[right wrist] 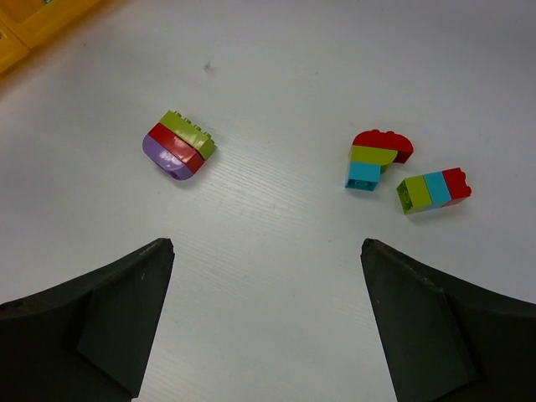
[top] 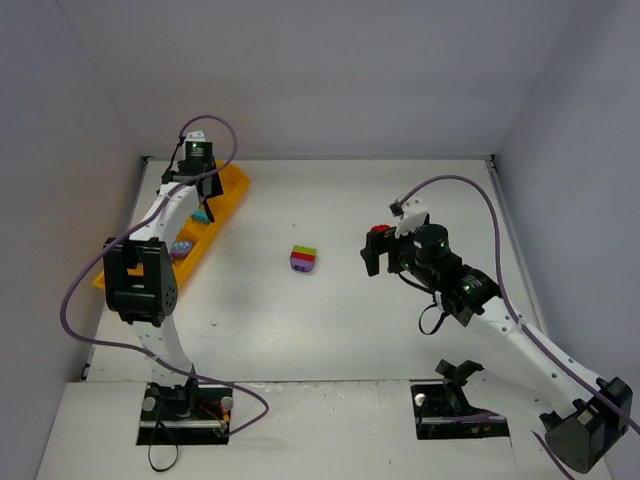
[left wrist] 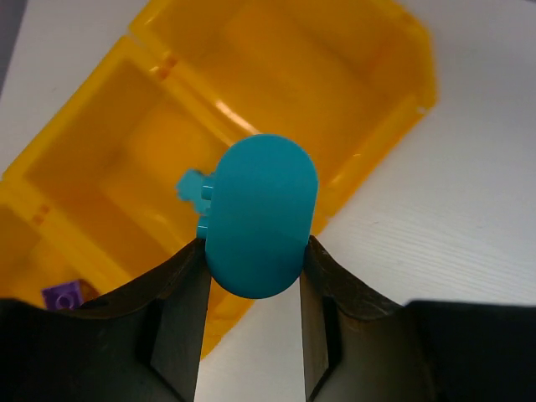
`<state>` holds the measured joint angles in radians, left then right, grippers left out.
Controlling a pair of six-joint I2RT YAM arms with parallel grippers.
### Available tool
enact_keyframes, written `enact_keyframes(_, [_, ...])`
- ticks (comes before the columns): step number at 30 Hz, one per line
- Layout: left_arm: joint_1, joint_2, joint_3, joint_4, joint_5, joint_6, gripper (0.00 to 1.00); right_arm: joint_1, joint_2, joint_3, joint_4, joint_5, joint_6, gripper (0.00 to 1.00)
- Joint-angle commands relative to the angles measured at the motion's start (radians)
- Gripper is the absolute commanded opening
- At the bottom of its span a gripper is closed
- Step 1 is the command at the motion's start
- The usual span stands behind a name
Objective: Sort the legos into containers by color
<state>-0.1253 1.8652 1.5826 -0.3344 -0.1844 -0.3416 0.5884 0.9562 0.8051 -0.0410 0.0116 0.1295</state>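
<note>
Lying in tray [left wrist: 394, 92]: purple brick [left wrist: 63, 295]

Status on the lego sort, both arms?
Left gripper shut on teal brick, over tray. Right gripper open, above table. Three mixed stacks unsorted. No obstruction seen.

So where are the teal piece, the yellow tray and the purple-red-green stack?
teal piece [left wrist: 261, 213]: left wrist view, rounded face.
yellow tray [left wrist: 293, 67]: left wrist view, bare floor.
purple-red-green stack [right wrist: 177, 148]: right wrist view, red layer.
</note>
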Motion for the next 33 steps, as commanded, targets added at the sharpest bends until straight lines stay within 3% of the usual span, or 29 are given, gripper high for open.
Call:
enact_keyframes(1, [0.022,-0.050,0.005,-0.054,-0.081,-0.060,0.02,-0.006,0.010,0.042,0.084,-0.001,0.004,0.91])
enact_keyframes(8, [0.107,-0.037,0.007,-0.092,-0.098,-0.086,0.12,-0.006,0.029,0.040,0.085,-0.002,0.010,0.91])
enact_keyframes(13, [0.153,0.002,0.037,-0.112,-0.086,-0.091,0.29,-0.006,0.061,0.046,0.084,-0.036,0.018,0.91])
enact_keyframes(23, [0.153,0.000,0.080,-0.110,-0.029,-0.082,0.48,-0.006,0.167,0.086,0.084,-0.021,0.090,0.89])
enact_keyframes(33, [0.121,-0.103,0.056,-0.135,0.062,-0.056,0.54,-0.004,0.237,0.123,0.087,0.013,0.134,0.87])
